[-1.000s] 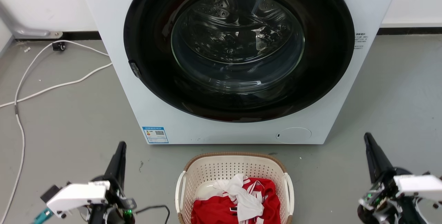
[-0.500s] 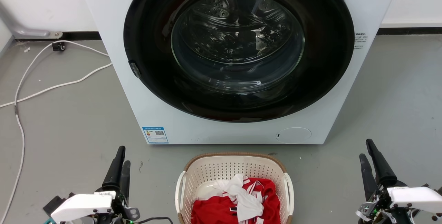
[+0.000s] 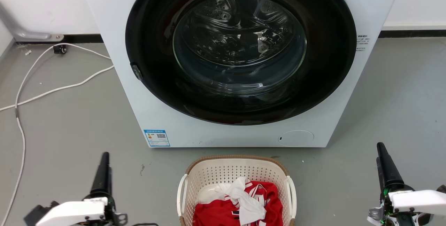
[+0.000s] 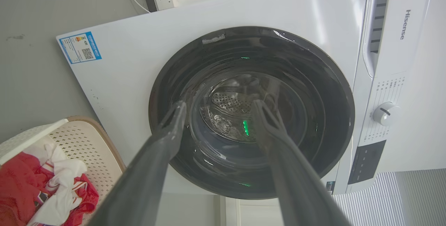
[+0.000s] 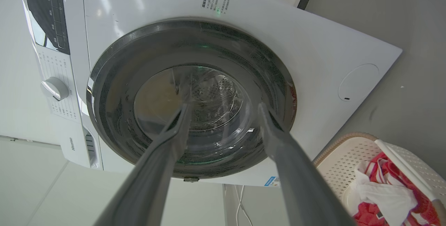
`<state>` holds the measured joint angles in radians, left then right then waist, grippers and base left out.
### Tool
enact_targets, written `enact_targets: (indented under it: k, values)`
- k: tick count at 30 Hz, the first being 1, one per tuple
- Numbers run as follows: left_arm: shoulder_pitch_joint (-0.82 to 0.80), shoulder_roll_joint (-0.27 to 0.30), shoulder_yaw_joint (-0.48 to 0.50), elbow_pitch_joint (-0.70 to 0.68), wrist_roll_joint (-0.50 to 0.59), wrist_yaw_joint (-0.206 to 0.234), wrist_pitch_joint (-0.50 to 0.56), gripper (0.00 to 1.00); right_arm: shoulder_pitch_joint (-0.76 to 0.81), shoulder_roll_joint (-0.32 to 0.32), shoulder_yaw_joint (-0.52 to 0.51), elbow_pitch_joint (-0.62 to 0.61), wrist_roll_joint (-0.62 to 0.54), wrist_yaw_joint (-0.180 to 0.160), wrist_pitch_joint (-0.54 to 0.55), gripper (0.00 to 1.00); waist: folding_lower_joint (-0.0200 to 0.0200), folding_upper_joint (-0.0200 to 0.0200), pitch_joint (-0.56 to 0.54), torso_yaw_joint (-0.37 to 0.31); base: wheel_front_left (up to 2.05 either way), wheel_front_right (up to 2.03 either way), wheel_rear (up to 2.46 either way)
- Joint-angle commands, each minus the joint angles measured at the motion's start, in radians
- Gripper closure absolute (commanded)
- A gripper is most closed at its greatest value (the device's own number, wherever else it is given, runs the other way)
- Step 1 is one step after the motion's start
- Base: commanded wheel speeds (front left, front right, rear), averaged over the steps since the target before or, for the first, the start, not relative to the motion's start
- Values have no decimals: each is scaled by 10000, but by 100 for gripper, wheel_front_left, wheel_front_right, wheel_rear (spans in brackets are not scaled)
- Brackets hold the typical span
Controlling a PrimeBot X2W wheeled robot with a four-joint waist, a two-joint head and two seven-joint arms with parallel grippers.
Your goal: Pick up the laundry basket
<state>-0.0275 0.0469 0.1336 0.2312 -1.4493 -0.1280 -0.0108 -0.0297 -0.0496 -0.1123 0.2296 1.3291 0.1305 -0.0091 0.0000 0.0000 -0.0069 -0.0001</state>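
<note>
Cream laundry basket (image 3: pixel 228 173) between left tool (image 3: pixel 104 159) and right tool (image 3: pixel 381 151)

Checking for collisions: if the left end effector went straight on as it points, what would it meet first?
Probably the glass door of the washing machine: the open left end effector aims at it, while the laundry basket lies off to the side. Depth is hard to judge.

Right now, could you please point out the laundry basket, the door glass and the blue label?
laundry basket (image 3: pixel 230 172): head view, perforated far inner wall.
door glass (image 3: pixel 239 41): head view, centre of the round window.
blue label (image 3: pixel 156 138): head view, middle of the sticker.
</note>
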Motion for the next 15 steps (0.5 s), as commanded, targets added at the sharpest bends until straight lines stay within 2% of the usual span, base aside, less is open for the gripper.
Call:
enact_targets:
  k: [1, 7, 15]
  values:
    - [-77, 41, 220, -328, 409, -19, -106, 0, -36, -32, -6, -191, -575, 2, -110, 0, 0, 0, -14, -1, 0, 0, 0]
    - [-9, 41, 468, -757, 1413, 123, -329, 0, -76, -31, -96, -899, -2817, 2, -335, 0, 0, 0, -48, -8, 0, 0, 0]
    - [122, 41, 444, -1921, 2902, 741, -609, 0, 70, -29, 227, -2084, -5380, 3, -620, 0, 0, 0, -59, -7, 0, 0, 0]
